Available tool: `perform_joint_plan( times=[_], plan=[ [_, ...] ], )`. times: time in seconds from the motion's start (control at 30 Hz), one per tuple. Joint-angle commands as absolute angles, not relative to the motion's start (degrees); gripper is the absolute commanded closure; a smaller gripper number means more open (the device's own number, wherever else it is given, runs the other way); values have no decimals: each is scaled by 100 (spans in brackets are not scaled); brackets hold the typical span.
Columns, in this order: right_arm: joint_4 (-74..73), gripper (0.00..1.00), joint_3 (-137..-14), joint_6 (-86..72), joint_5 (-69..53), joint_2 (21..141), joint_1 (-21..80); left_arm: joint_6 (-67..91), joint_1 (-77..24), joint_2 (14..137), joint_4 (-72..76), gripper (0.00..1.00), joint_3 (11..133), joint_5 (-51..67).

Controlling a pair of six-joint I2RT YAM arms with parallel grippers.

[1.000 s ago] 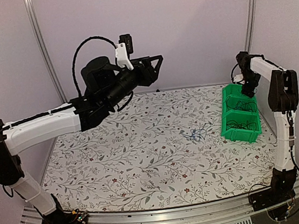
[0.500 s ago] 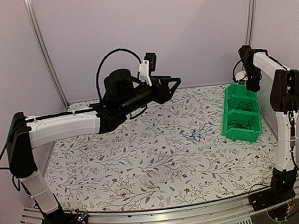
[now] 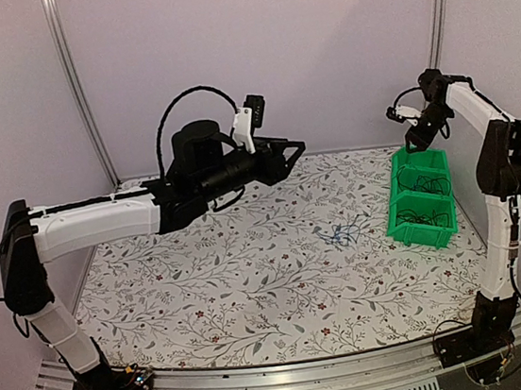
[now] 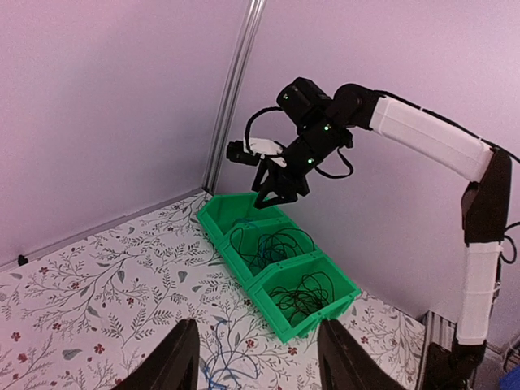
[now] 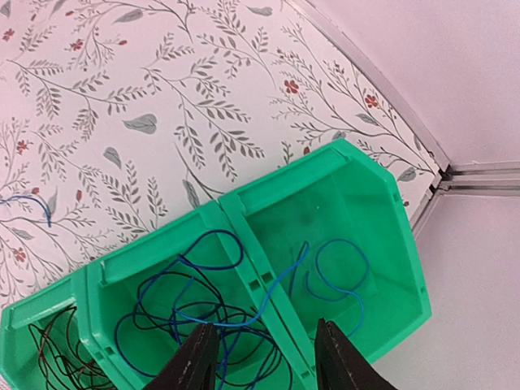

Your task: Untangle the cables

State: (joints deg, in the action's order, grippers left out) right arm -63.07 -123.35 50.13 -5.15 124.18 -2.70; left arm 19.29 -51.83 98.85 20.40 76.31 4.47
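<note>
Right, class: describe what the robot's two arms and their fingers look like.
Both the left arm and right arm have white tubular links with black joints. A black cable loops above the left wrist. The fingers are black and tapered.

The top external camera sat high behind both arm bases and looked down and forward over the whole bench [image 3: 252, 282]. The left wrist camera hung above the bench and faced across it towards the green bins [image 4: 264, 302] and the right arm [image 4: 422, 134], its own jaws at the bottom edge. The right wrist camera looked steeply down into those same bins from close above; all three views shared them.
</note>
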Motion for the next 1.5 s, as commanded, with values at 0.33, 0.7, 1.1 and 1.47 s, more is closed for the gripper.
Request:
perform_joint_plan(
  times=[0.33, 0.7, 1.1, 1.47],
  plan=[
    [-6223, 67, -12442, 3664, -1418, 13055, -361, 1912, -5124, 9618, 1449, 49, 7864, 55],
    [-6138, 69, -12358, 3416, -1283, 13210, -609, 1905, -5133, 9716, 1373, 49, 7989, 77],
    [-6135, 75, -12227, 3236, -1371, 13465, -715, 1906, -5126, 9769, 1353, 49, 8032, 106],
    [-6168, 100, -12590, 3068, -1588, 13260, -769, 1907, -5129, 9775, 1309, 49, 8046, 70]
  ],
)
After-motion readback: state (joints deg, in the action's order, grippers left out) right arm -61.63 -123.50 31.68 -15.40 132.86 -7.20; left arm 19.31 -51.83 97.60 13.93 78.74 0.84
